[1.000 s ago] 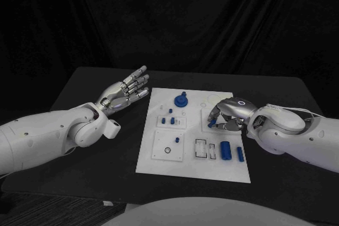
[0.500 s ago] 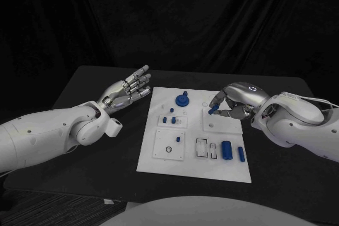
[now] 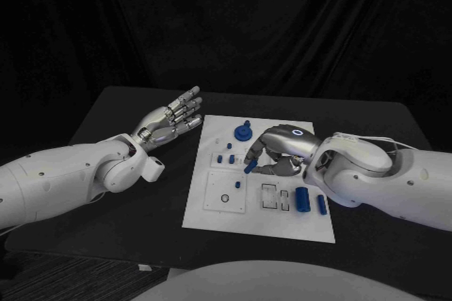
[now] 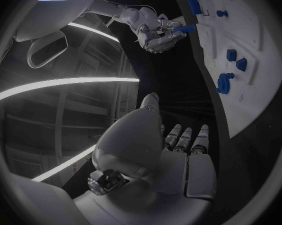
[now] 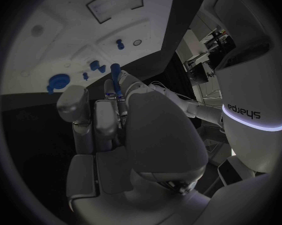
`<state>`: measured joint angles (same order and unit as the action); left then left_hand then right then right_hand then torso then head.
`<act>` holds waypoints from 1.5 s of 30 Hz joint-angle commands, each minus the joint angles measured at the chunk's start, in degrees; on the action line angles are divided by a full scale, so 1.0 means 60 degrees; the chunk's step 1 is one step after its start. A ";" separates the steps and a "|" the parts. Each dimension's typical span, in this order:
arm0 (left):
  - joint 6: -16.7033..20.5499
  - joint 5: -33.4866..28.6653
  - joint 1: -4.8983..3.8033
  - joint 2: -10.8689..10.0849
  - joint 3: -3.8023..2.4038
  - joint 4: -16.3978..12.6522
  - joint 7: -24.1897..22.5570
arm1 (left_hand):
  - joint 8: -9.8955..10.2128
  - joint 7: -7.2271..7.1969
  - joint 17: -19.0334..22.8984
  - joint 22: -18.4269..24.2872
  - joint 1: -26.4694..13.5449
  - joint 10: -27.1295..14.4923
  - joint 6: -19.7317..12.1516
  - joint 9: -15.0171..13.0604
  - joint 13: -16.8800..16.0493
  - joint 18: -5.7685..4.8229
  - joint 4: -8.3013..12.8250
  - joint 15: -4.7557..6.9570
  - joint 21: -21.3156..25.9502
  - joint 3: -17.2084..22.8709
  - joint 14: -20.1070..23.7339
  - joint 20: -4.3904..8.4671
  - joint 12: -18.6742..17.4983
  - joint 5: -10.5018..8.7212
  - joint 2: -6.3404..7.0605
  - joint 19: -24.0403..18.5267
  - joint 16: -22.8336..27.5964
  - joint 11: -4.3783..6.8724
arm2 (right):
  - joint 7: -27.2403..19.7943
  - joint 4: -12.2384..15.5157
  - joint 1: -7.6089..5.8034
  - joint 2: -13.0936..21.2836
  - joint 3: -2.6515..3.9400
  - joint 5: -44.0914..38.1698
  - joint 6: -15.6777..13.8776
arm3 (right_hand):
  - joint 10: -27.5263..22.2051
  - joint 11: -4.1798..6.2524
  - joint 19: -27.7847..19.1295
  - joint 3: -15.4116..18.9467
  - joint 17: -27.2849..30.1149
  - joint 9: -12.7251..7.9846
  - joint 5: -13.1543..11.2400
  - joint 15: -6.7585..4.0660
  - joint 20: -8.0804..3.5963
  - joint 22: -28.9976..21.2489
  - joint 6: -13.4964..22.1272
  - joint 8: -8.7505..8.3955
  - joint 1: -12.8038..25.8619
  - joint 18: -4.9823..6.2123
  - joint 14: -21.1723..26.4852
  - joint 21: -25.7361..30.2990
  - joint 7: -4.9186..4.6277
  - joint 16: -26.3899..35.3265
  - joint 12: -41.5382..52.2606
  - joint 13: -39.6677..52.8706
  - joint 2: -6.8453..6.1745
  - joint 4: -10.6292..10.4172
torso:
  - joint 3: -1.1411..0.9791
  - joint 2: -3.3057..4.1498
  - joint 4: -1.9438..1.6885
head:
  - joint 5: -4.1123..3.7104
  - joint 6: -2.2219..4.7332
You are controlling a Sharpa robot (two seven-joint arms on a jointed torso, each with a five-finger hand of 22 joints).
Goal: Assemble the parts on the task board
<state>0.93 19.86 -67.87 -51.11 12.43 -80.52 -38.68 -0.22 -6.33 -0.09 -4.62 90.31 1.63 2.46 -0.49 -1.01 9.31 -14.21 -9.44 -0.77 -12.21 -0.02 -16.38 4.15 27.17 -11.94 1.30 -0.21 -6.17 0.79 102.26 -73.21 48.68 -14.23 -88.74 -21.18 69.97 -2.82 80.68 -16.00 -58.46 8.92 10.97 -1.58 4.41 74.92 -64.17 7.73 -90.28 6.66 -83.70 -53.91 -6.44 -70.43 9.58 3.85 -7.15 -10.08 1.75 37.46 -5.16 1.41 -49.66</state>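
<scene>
At the near end of the board point(image 3: 254, 226), toward its right side, a thick blue cylinder point(image 3: 300, 199) lies flat with a thinner blue bar point(image 3: 320, 205) just beside it, close to the right edge. Left of them sits a dark-outlined slot point(image 3: 274, 198) with pale inserts, and further left a square panel point(image 3: 226, 192) carrying a small ring point(image 3: 224, 198) and a short blue stub point(image 3: 238, 183).

Over the middle of the board the right hand point(image 3: 275, 152) hangs palm down, its fingers curled in and pinching a small blue peg point(image 3: 251, 167) at their tips. The peg points down and to the left, over the strip between the square panel and the panel beyond it; whether it touches the board I cannot tell. From the left wrist the same peg point(image 4: 183, 29) shows sticking out of the fingertips, clear of the board's edge.

Just beyond the peg, two blue pegs point(image 3: 224, 160) stand in the next panel, with a smaller one point(image 3: 227, 146) behind them. Farther back a blue knob point(image 3: 243, 133) stands near the far edge.

Off the board to the left, over the black table point(image 3: 123, 118), the left hand point(image 3: 170, 119) is held palm sideways, fingers straight and apart, gripping nothing, level with the far end.
</scene>
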 commanded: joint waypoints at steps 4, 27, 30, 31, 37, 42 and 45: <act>-0.0087 -0.0059 0.0015 0.0064 -0.0008 -0.0008 -0.0139 | -0.0065 0.0043 0.0015 0.0009 0.0079 -0.0039 0.0027 -0.0017 0.0009 0.0147 0.0043 -0.0070 -0.0039 0.0015 0.0004 -0.0015 -0.0040 0.0056 0.0005 0.0047 0.0035 0.0042 | -0.0434 -0.0394 0.0236 -0.0586 0.0008 -0.0341 0.0707 | 0.0055 -0.0042 0.0056 -0.0069 0.0021 0.0006 0.0051 0.0013 -0.0004 0.1233 0.0035 -0.0077 -0.0092 -0.0131 -0.0075 -0.0017 -0.0052 -0.0032 -0.0079 0.0015 0.0004 0.0017 | -0.0029 0.0008 0.0027 | 0.0085 -0.0036; -0.0167 -0.0059 0.0018 0.0187 -0.0008 0.0038 -0.0091 | -0.0077 0.0072 0.0015 0.0007 0.0097 -0.0056 0.0077 -0.0027 0.0008 0.0147 0.0069 -0.0084 -0.0041 0.0051 0.0004 -0.0014 -0.0037 0.0117 -0.0034 0.0052 0.0035 0.0037 | -0.0218 -0.1000 0.0557 -0.1929 0.0010 -0.2485 0.1255 | 0.0151 -0.0042 0.0060 -0.0110 -0.0078 0.0018 0.0035 0.0021 0.0002 0.1240 0.0083 -0.0169 -0.0113 -0.0138 -0.0070 -0.0098 -0.0068 -0.0096 -0.0149 0.0039 -0.0069 0.0129 | -0.0009 0.0037 -0.0083 | 0.0006 -0.0057; -0.0173 -0.0059 0.0018 0.0190 -0.0008 0.0034 -0.0087 | -0.0077 0.0072 0.0015 0.0007 0.0097 -0.0056 0.0077 -0.0027 0.0008 0.0147 0.0069 -0.0084 -0.0041 0.0051 0.0004 -0.0014 -0.0037 0.0117 -0.0034 0.0052 0.0035 0.0037 | -0.0179 -0.0989 0.0558 -0.1962 0.0010 -0.2728 0.1334 | 0.0169 -0.0042 0.0054 -0.0118 -0.0058 0.0019 0.0024 0.0021 0.0002 0.1239 0.0091 -0.0184 -0.0124 -0.0137 -0.0057 -0.0102 -0.0072 -0.0081 -0.0159 0.0042 -0.0088 0.0156 | -0.0001 0.0036 -0.0078 | 0.0014 -0.0057; -0.0176 -0.0059 0.0018 0.0190 -0.0008 0.0033 -0.0085 | -0.0077 0.0072 0.0015 0.0007 0.0097 -0.0056 0.0077 -0.0027 0.0008 0.0147 0.0069 -0.0084 -0.0041 0.0051 0.0004 -0.0014 -0.0037 0.0117 -0.0034 0.0052 0.0035 0.0037 | -0.0166 -0.0983 0.0558 -0.1969 0.0010 -0.2781 0.1367 | 0.0172 -0.0042 0.0050 -0.0119 -0.0046 0.0020 0.0023 0.0020 0.0002 0.1236 0.0091 -0.0185 -0.0125 -0.0135 -0.0054 -0.0087 -0.0072 -0.0073 -0.0159 0.0043 -0.0088 0.0157 | -0.0002 0.0027 -0.0059 | 0.0032 -0.0057; -0.0158 -0.0060 0.0019 0.0184 -0.0009 0.0037 -0.0088 | -0.0077 0.0072 0.0015 0.0007 0.0097 -0.0056 0.0077 -0.0027 0.0008 0.0147 0.0069 -0.0084 -0.0041 0.0051 0.0004 -0.0014 -0.0037 0.0117 -0.0034 0.0052 0.0035 0.0037 | -0.0064 -0.0989 0.0562 -0.2013 0.0009 -0.3047 0.1620 | 0.0200 -0.0047 0.0015 -0.0143 0.0004 0.0020 0.0009 0.0023 0.0003 0.1218 0.0109 -0.0218 -0.0143 -0.0122 -0.0021 -0.0014 -0.0083 -0.0034 -0.0180 0.0049 -0.0101 0.0200 | -0.0011 0.0021 -0.0032 | 0.0013 -0.0057; -0.0079 -0.0060 0.0019 0.0179 -0.0009 0.0028 -0.0136 | -0.0076 0.0115 0.0015 0.0027 0.0107 -0.0086 0.0083 -0.0026 0.0014 0.0148 0.0098 -0.0025 -0.0036 0.0083 0.0004 -0.0002 -0.0057 0.0124 -0.0060 0.0048 0.0035 0.0032 | -0.0031 -0.1034 0.0610 -0.2048 0.0008 -0.3118 0.1665 | 0.0213 -0.0050 0.0009 -0.0151 0.0007 0.0020 -0.0005 0.0027 0.0005 0.1218 0.0116 -0.0231 -0.0130 -0.0123 -0.0012 -0.0018 -0.0089 -0.0029 -0.0187 0.0052 -0.0092 0.0200 | -0.0012 0.0019 -0.0047 | -0.0041 -0.0057; -0.0066 -0.0060 0.0019 0.0178 -0.0009 0.0033 -0.0145 | -0.0070 0.0110 0.0015 0.0037 0.0105 -0.0102 0.0063 -0.0021 0.0017 0.0149 0.0110 0.0019 -0.0034 0.0088 0.0004 0.0006 -0.0067 0.0124 -0.0057 0.0045 0.0035 0.0062 | -0.0030 -0.1057 0.0650 -0.2053 0.0008 -0.3135 0.1643 | 0.0224 -0.0048 0.0007 -0.0157 0.0002 0.0021 -0.0004 0.0027 0.0006 0.1218 0.0114 -0.0234 -0.0130 -0.0124 -0.0010 -0.0021 -0.0088 -0.0031 -0.0187 0.0054 -0.0085 0.0203 | -0.0015 0.0010 -0.0043 | -0.0004 -0.0057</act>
<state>0.55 19.86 -67.83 -50.11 12.43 -80.23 -38.57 -0.45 -5.92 -0.08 -4.48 90.69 1.41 2.87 -0.61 -0.96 9.31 -13.75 -9.43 -0.77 -11.74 -0.02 -16.38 3.92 27.73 -12.17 1.29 -0.21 -5.94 -0.64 95.95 -69.48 36.39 -14.20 -105.76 -12.27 70.85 -3.06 80.67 -16.91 -58.44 9.02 10.97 -1.58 4.41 74.93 -63.75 6.59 -90.84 6.69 -83.69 -54.27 -6.85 -70.87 8.46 4.14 -7.61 -9.16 1.68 37.57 -5.41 1.21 -50.02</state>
